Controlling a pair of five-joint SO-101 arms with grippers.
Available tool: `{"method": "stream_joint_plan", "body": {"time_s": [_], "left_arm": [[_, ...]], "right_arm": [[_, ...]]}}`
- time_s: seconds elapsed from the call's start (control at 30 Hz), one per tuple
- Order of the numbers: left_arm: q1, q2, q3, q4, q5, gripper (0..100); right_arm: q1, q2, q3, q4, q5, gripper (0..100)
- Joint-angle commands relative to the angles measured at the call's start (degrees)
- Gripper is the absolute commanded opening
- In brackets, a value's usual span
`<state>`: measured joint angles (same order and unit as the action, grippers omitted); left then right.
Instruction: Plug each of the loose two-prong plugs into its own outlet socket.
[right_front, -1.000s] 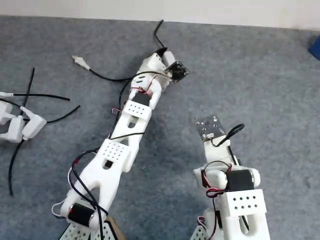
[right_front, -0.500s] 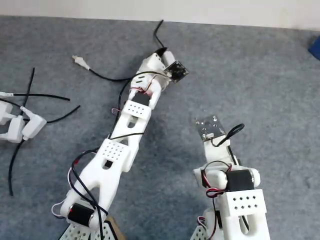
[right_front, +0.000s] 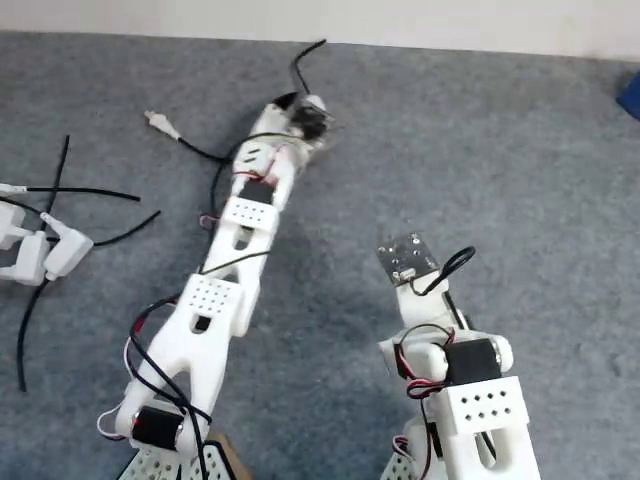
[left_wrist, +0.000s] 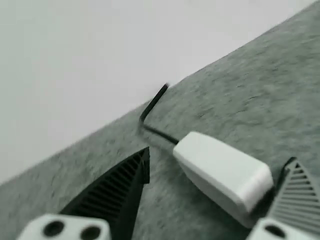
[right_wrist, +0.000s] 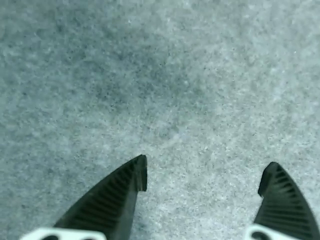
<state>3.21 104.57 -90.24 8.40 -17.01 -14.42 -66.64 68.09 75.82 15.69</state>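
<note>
A white plug body with a short black cable lies between the fingers of my left gripper. It touches one finger, and grey carpet shows between it and the other. That gripper is open and sits far out near the wall. A second white two-prong plug lies on the carpet to its left, and its black cable runs toward the left arm. White outlet pieces with black cables lie at the left edge. My right gripper is open over bare carpet, near the middle of the table.
The grey carpet is bare on the right side. A blue object shows at the right edge. A pale wall bounds the far side. Loose black cables cross at the left.
The left arm has swung left and stretched toward the wall, and the near end of the short black cable shifted with it. The right arm turned slightly left.
</note>
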Motion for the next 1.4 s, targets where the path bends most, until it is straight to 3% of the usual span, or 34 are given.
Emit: {"method": "stream_joint_plan", "body": {"time_s": [0.0,0.27,0.47,0.53,0.7,0.8,0.93,1.17,1.27,1.37], "left_arm": [[-2.9,0.9,0.5,0.2,7.1,38],[-0.3,0.9,3.1,0.1,7.9,34],[0.3,0.9,3.1,0.1,7.7,0],[0.7,0.9,3.1,0.1,7.7,5],[1.4,0.9,2.9,1.1,7.6,1],[2.0,0.6,0.3,9.5,7.0,1],[2.8,-2.4,-5.8,28.9,7.3,1],[2.7,-22.9,-4.1,62.2,6.9,1],[2.7,-28.0,-3.9,69.7,6.9,1],[2.3,-29.7,-4.4,72.0,5.7,1]], "right_arm": [[-0.7,-0.8,-0.4,-0.7,-0.6,34.3],[-0.7,-0.8,-0.4,-0.7,-0.6,34.3],[-0.7,-0.8,-0.4,-0.7,-0.6,34.3],[-0.7,-0.8,-0.3,-0.7,-0.6,34.3],[-0.7,-0.8,-0.3,-0.7,-0.6,34.3],[-0.6,-0.8,0.0,-1.8,-0.6,34.3],[-0.6,-0.5,-0.2,-1.5,-0.6,34.3],[-0.5,-0.5,-0.4,-1.3,-0.6,34.3],[-0.5,-0.5,-0.1,-1.3,-0.5,34.3],[-0.5,-0.5,0.0,-1.3,-0.5,34.3]]}}
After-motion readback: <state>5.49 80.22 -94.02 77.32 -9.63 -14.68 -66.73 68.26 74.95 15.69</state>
